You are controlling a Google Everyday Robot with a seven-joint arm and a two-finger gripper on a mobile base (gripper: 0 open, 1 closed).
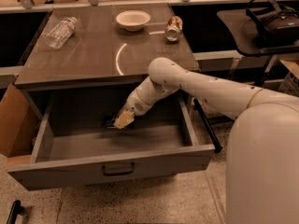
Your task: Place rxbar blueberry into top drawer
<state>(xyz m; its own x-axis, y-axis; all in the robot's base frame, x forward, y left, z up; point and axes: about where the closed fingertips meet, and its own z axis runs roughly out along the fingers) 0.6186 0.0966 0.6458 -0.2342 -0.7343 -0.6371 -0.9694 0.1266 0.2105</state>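
- The arm (196, 85) reached in from the right, bent above the table's (93, 59) front edge, and sloped down-left into the open top drawer (70, 169).
- The gripper (122, 121) hung low at the drawer's back middle with the rxbar blueberry (108, 122) at its tip; whether it clasped the bar could not be told.
- Bare drawer floor lay in front and leftward; the right wall stood near the arm.

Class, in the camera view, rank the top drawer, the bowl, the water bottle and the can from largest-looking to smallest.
1. top drawer, with the gripper reaching inside it
2. bowl and water bottle: they look about alike, so no ranking between them
3. can, the smallest
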